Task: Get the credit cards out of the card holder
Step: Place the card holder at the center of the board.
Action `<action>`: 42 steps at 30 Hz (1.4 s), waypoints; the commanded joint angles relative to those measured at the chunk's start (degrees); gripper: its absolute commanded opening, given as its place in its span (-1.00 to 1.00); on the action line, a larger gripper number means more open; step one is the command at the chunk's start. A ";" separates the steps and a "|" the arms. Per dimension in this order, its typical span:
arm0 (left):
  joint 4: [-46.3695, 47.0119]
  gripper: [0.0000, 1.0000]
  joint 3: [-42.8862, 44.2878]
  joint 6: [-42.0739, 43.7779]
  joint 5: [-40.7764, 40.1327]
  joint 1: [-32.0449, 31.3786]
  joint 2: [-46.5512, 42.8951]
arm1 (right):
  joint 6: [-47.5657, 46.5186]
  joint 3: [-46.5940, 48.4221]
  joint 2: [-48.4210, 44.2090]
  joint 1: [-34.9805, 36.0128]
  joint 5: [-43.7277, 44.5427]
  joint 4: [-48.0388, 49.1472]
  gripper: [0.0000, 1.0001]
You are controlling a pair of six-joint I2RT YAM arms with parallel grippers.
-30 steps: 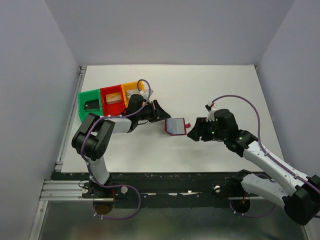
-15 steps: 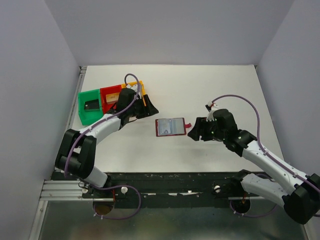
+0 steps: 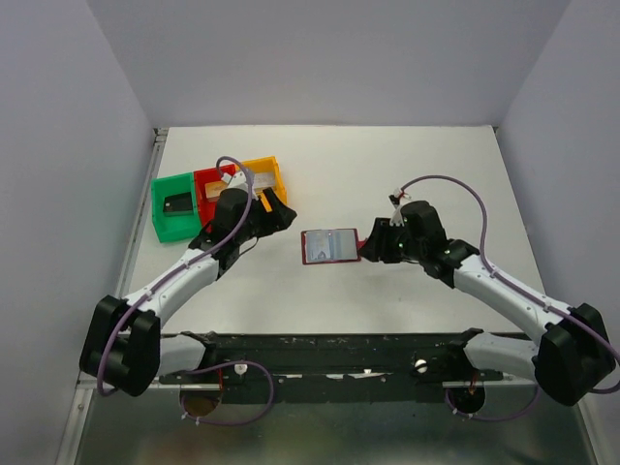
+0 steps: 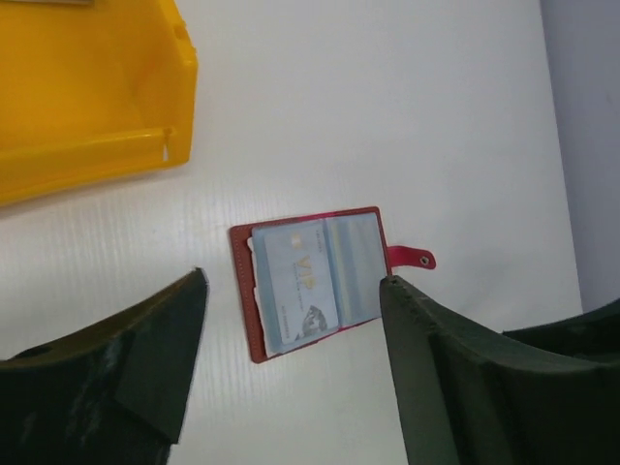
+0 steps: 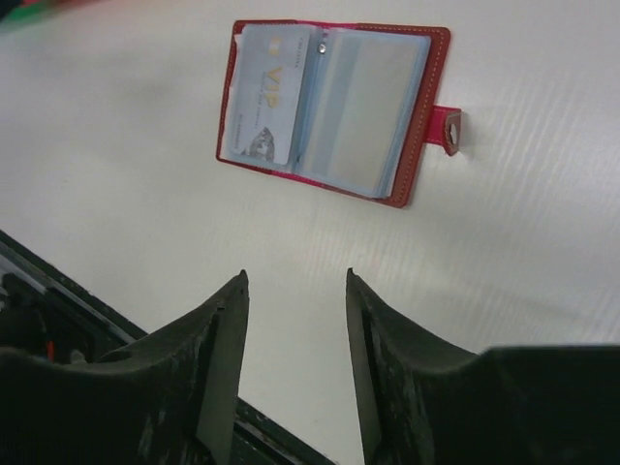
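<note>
- surface (image 3: 407,174): white, walled on three sides; carries all that follows.
- left gripper (image 4: 291,286): hangs by the near right corner of the yellow bin, left of the card holder. Fingers spread wide, nothing in them.
- right gripper (image 5: 295,281): raised over the table, just right of the holder. Fingers parted by a moderate gap, nothing between them.
- green bin (image 3: 158,208), red bin (image 3: 215,174), yellow bin (image 3: 260,167): a row at the far left. A dark flat item (image 3: 177,204) lies in the green one.
- card holder (image 3: 329,246): dark red with pale blue sleeves, lying open and flat near the middle, between the two grippers and held by neither.
- credit card (image 5: 266,92): pale silver-white, marked VIP, in the holder's left sleeve. Whether the right sleeve is filled cannot be told.
- snap tab (image 5: 449,128): red, jutting from the holder's right edge.

Risk: the holder lies loose, so a pull on the card would likely drag it along unless the other fingers pin it. Fingers may also nip the clear sleeve instead of the card.

Views: only the overhead view shows all three bins and both arms. The wrist views show the card's print more clearly.
</note>
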 commanded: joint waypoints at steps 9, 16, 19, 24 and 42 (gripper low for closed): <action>34.61 -0.55 -5.61 -15.67 24.34 -1.45 19.55 | 5.72 3.87 14.01 -1.07 -8.86 13.55 -0.61; 32.07 -0.69 -7.37 -14.79 17.84 -2.16 20.18 | 10.11 6.68 24.56 -1.78 -13.17 21.99 -0.62; 31.01 -0.69 -7.73 -14.09 16.34 -2.25 20.26 | 11.70 6.95 27.55 -1.95 -14.41 24.97 -0.57; 26.01 -0.69 -6.23 -13.21 13.35 -2.51 22.02 | 12.49 8.27 31.42 -2.04 -14.67 26.65 -0.50; 20.64 -0.39 -4.74 -12.24 9.74 -3.21 24.13 | 12.93 9.50 35.91 -2.30 -14.41 28.68 -0.15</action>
